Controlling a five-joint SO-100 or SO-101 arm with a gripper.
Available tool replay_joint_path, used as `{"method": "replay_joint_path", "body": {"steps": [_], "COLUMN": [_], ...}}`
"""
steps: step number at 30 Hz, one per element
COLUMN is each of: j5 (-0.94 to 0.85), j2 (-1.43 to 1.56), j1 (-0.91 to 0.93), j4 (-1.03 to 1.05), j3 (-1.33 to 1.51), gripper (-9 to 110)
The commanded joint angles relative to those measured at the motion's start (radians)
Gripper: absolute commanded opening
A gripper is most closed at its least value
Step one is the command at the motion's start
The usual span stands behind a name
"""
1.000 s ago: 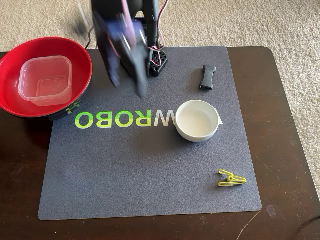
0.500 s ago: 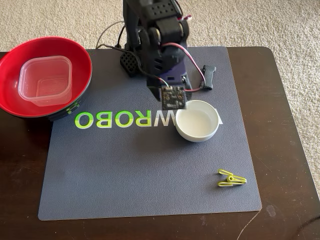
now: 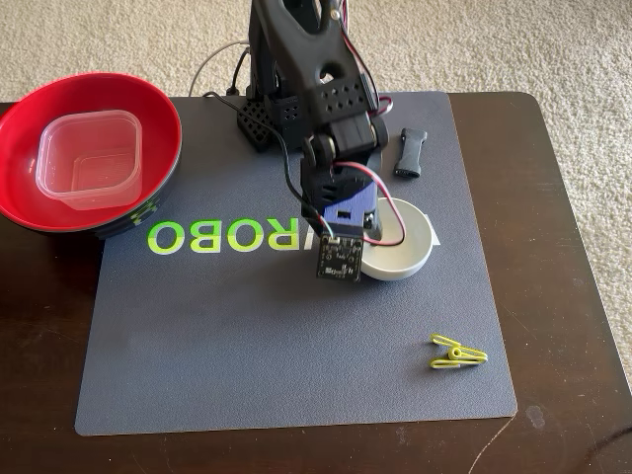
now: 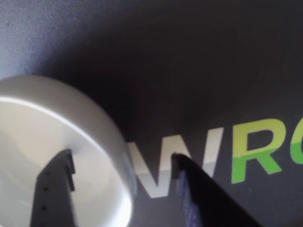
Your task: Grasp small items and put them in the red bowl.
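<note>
- In the wrist view the gripper (image 4: 122, 165) stood wide, nothing clamped, straddling the rim of the small white round dish (image 4: 57, 137): one finger (image 4: 54, 184) sat over the dish's inside, the other (image 4: 194, 189) outside over the mat's (image 4: 189, 71) lettering.
- The dish wall lay between the fingers, nearer the outside one, with most of the dish spreading toward 9 o'clock of that view. Being round, the dish offered no long axis; a pinch across the rim appeared to be the grip intended.
- In the fixed view the arm (image 3: 316, 89) reached from its base at 12 o'clock of the mat down toward 6 o'clock, wrist pitched over the dish's (image 3: 405, 247) 9 o'clock edge; the fingertips themselves were hidden under the wrist.
- The dish sat right of mat centre. Judged next requirement: closing on the rim, then a carry toward 10 o'clock.
- The red bowl (image 3: 39, 118) stood at the mat's 10 o'clock corner, holding the clear square plastic tub (image 3: 87, 158).
- The short black clip-like piece (image 3: 411, 152) lay at 1 o'clock of the dish and the yellow-green clothespin (image 3: 457, 353) at 5 o'clock, both apart from the gripper.
</note>
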Motion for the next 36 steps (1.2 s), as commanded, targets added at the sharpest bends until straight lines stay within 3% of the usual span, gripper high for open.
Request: {"method": "replay_joint_path", "body": {"steps": [1,8,19,27,36], "j5": [-0.055,-0.230,-0.497,-0.405,-0.150], "j2": [-0.028,0.135,0.770,1.080,0.992], "j1": [0.002,0.071,0.443,0.925,1.514], "j4": [-0.040,-0.040,0.114,0.169,0.086], "j3": [0.002,0.012,0.021,0.071,0.276], "gripper": [3,0,0,0,0]}}
